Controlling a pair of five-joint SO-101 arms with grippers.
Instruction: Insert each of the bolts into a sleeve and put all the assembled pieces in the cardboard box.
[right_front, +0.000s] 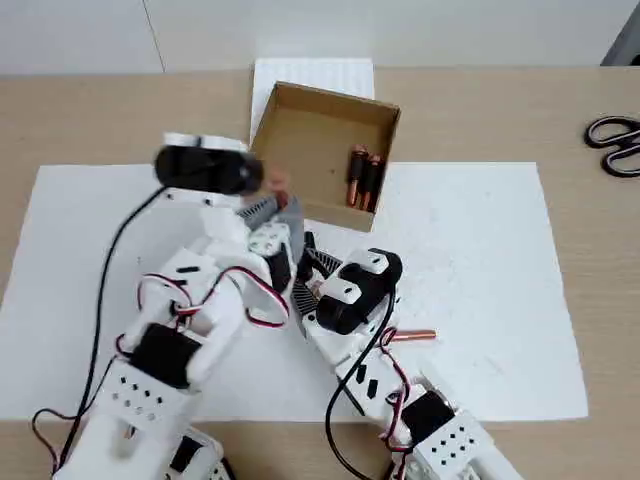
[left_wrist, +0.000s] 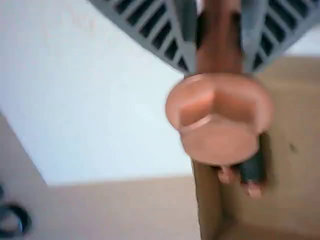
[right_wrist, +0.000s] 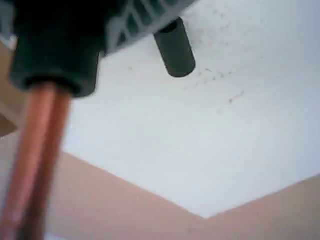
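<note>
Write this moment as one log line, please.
left gripper: shut on copper bolt | cardboard box: assembled pieces inside | loose bolt: on white paper

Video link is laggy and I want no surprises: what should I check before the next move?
1. Grip: ok. The left gripper clamps the bolt by its shaft.
2. Sleeve on that bolt: cannot tell.
3. Bolt past the rim of the cardboard box: cannot tell; it hangs at the near wall.
4. Room in the box: ok. Two assembled pieces lie by one wall, with bare floor beside them.
5. All bolts handled: not ok. A loose bolt lies on the paper beside the right arm.
</note>
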